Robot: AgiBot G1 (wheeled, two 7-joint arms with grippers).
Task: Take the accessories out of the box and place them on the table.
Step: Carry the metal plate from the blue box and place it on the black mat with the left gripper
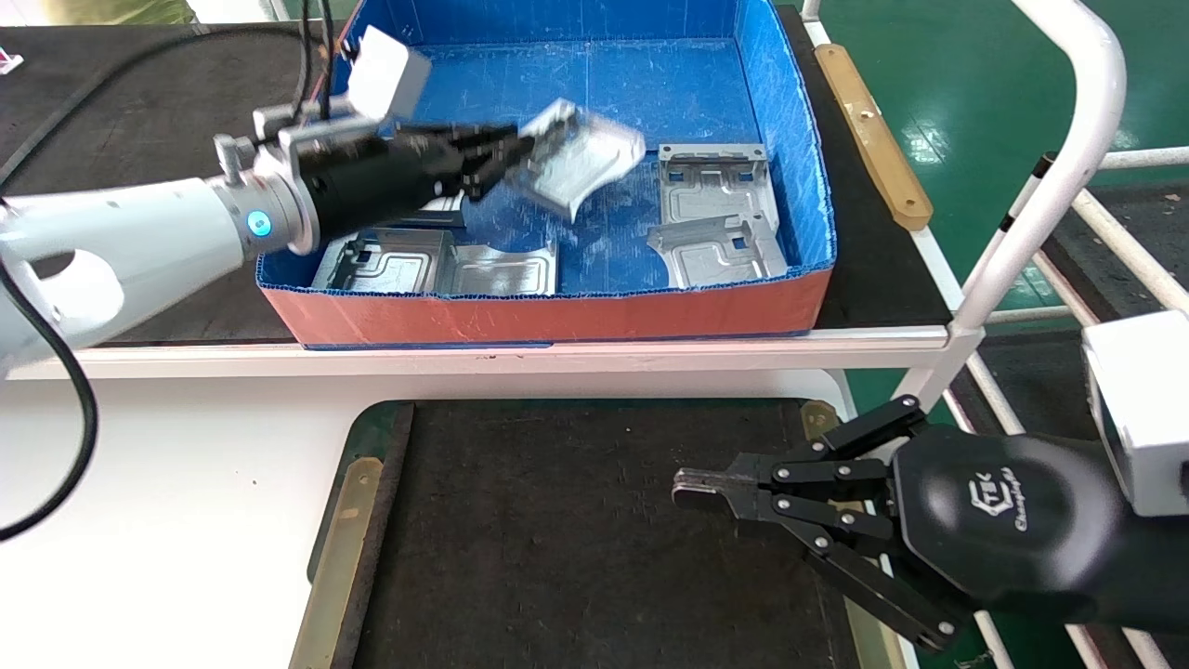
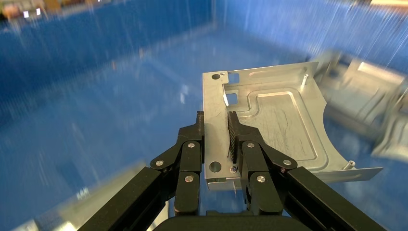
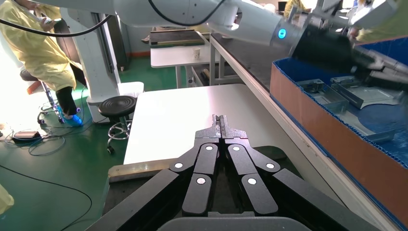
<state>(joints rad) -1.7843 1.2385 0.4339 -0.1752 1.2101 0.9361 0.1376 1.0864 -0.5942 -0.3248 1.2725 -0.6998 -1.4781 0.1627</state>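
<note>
A: Head view, item 1: your left gripper (image 1: pixel 520 153), over the box (image 1: pixel 557 316), clenched on one of the accessories, a held plate (image 1: pixel 581 163). Where does it sit?

B: Ahead of the fingertips, lifted off the blue floor and tilted, pinched by one edge. You hold it at the rim, likely because the flat face offers no purchase.

A: Item 2: the rest?

B: At least 5 loose plates (image 1: pixel 715 209) remain in the box: 2 beyond the held plate toward the robot's right, 3 below the claw by the near wall, partly covered by the arm. The held plate is smeared, so its tabs are hard to read.

A: Item 3: your right gripper (image 1: pixel 687 490)?

B: Parked low over the grey mat of the table (image 1: pixel 186 520), fingers together, holding nothing. No plate lies on the visible part of the mat.

A: Left wrist view?

B: The pads (image 2: pixel 232 137) bite the plate's border beside a square hole; the curved cutout points away from the claw. The plates behind blur out.

A: Right wrist view?

B: Fingertips meet over the table; the box wall cuts off most of the contents.
</note>
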